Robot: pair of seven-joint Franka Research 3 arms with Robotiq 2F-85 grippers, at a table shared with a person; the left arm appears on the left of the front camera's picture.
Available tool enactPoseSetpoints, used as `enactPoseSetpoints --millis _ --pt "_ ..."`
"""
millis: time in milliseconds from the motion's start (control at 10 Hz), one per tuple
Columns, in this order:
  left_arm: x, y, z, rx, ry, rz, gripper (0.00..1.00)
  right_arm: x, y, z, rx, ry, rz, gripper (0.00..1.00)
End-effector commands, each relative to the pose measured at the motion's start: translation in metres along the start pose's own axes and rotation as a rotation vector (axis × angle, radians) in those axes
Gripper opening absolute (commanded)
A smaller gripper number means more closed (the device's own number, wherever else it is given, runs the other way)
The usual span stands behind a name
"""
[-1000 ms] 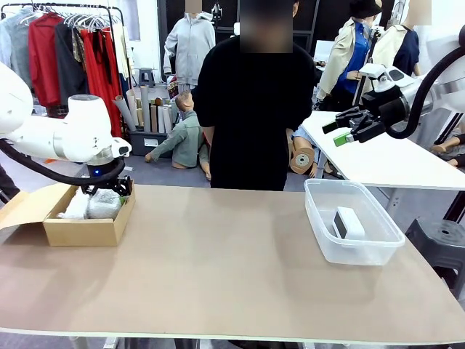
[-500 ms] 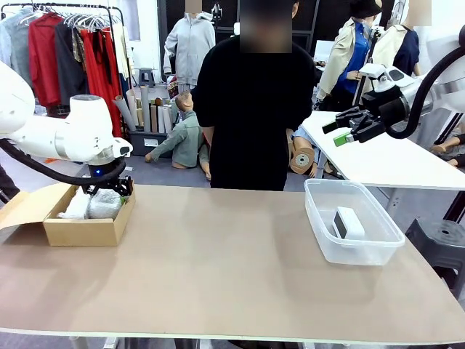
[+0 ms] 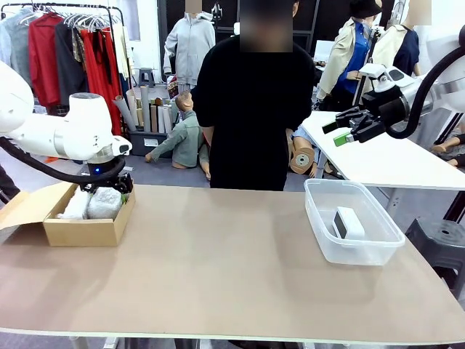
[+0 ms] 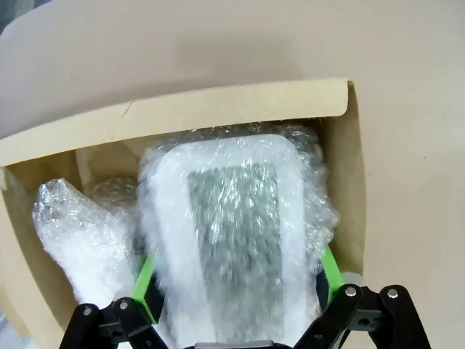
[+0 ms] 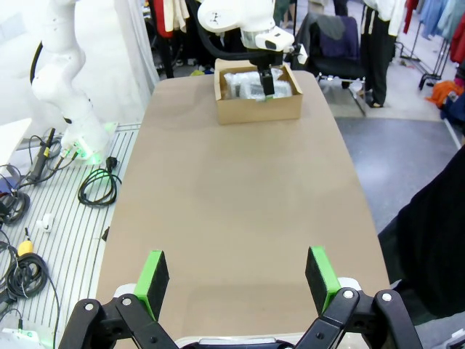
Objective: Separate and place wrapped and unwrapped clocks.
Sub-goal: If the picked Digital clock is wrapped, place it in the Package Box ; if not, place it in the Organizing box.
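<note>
Two wrapped clocks lie in the cardboard box (image 3: 83,233) at the table's left: a long bundle (image 3: 75,205) (image 4: 80,233) and a squat one (image 3: 105,203) (image 4: 240,218) in crinkly film. My left gripper (image 3: 110,189) (image 4: 238,280) reaches down into the box. It is open, its green pads (image 4: 145,287) spread wide on either side of the squat bundle, which rests on the box floor. The bare white clock (image 3: 350,220) lies in the clear plastic bin (image 3: 320,236) at the right. My right gripper (image 3: 338,133) (image 5: 236,273) hangs open high above the bin, holding nothing.
A person in black (image 3: 254,109) stands at the far edge, hands out of sight. The box flap (image 3: 25,207) lies open towards the left. A second white table (image 3: 392,160) stands behind the bin. Bare tabletop (image 3: 218,262) stretches between box and bin.
My left wrist has edged up very slightly over the box; both bundles stay put. The right arm has not moved.
</note>
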State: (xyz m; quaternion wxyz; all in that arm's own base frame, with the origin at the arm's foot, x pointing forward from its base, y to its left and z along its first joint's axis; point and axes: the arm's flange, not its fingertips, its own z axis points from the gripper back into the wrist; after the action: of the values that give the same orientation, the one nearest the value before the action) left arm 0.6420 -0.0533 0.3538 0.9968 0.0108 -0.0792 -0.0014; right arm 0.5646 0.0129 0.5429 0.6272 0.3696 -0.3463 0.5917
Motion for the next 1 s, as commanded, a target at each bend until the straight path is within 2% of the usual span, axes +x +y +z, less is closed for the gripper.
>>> enactPoseSetpoints --millis 0,500,900 --pt "0.0 0.0 0.007 0.031 -0.008 0.01 1.0 0.001 0.0 0.001 -0.002 0.003 0.003 1.0" --pt "-0.005 -0.004 0.021 0.022 -0.027 -0.006 1.0 0.001 0.0 0.001 -0.002 0.003 0.003 1.0" --pt "-0.011 -0.009 0.037 0.007 -0.003 -0.017 1.0 0.001 0.0 0.001 -0.002 0.003 0.003 1.0"
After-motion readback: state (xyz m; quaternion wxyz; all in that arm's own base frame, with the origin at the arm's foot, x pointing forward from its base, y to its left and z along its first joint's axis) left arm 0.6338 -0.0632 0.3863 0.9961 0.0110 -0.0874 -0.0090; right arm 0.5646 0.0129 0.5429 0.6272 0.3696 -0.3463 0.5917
